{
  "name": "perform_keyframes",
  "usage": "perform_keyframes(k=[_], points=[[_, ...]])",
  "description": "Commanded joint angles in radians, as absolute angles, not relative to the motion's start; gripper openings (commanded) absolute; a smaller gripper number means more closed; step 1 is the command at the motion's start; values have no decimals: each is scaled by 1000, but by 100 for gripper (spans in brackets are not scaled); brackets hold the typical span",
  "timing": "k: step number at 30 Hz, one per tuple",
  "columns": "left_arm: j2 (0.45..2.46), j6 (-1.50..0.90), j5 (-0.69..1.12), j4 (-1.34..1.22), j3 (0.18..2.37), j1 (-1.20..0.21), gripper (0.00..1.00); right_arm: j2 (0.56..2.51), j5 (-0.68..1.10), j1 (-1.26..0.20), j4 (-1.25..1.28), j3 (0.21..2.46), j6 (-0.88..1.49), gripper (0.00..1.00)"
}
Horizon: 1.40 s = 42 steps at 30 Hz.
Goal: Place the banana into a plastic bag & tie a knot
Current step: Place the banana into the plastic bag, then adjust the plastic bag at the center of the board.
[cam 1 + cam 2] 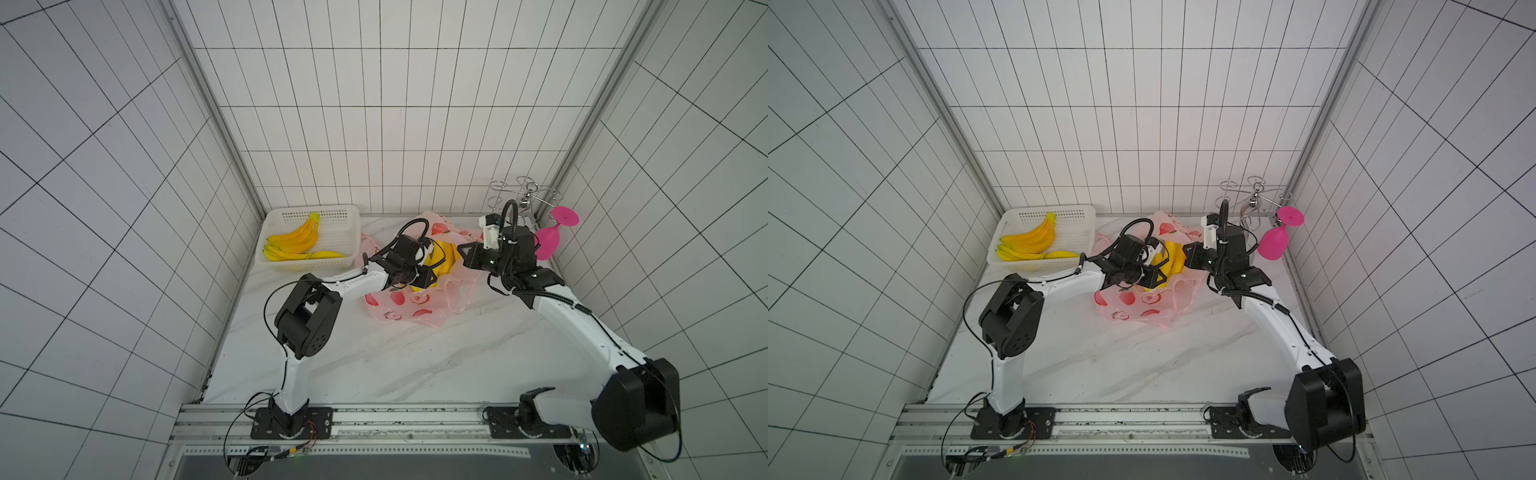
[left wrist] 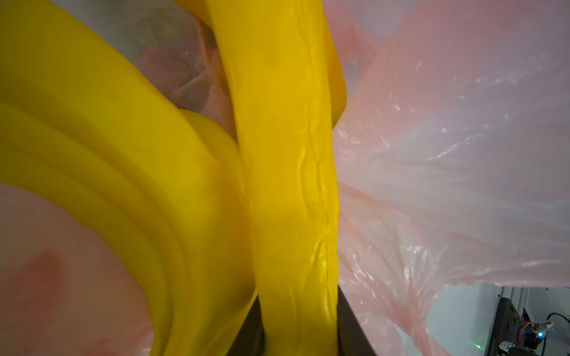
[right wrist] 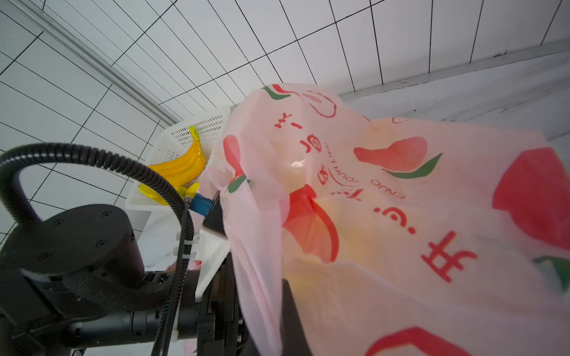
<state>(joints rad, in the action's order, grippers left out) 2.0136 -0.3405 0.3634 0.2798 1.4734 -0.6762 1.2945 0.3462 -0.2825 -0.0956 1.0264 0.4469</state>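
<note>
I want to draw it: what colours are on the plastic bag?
Pale pink plastic bag with red fruit, green leaves and red writing, best in the right wrist view.

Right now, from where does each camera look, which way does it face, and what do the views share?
Both top views: high above the front edge, facing down toward the back wall and table; left arm and right arm show whole, with left gripper and right gripper.
Left wrist: on the left arm, facing into the plastic bag at the gripped banana bunch; only its fingers show.
Right wrist: on the right arm, facing the bag's outside and the basket; the left arm shows.
Shared: the bag, in all four.
</note>
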Motion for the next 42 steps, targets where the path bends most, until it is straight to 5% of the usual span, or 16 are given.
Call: perform_keyframes(k=[1, 8, 17, 22, 25, 36, 42], points=[[2036, -391, 334, 213, 1526, -666, 36, 1295, 328, -291, -73, 1040, 452, 0], [1928, -381, 244, 233, 1452, -698, 67, 1308, 299, -290, -77, 1041, 439, 0], [1501, -296, 159, 283, 1123, -797, 71, 1353, 272, -286, -109, 1094, 412, 0], [1220, -283, -121, 234, 925, -821, 72, 1368, 281, -287, -115, 1115, 410, 0], [1189, -258, -263, 259, 896, -777, 84, 1367, 284, -288, -112, 1114, 413, 0], [1468, -300, -235, 315, 1070, -679, 78, 1355, 284, -288, -125, 1111, 410, 0], [1586, -347, -100, 318, 1161, -631, 49, 1350, 281, -288, -125, 1101, 406, 0]])
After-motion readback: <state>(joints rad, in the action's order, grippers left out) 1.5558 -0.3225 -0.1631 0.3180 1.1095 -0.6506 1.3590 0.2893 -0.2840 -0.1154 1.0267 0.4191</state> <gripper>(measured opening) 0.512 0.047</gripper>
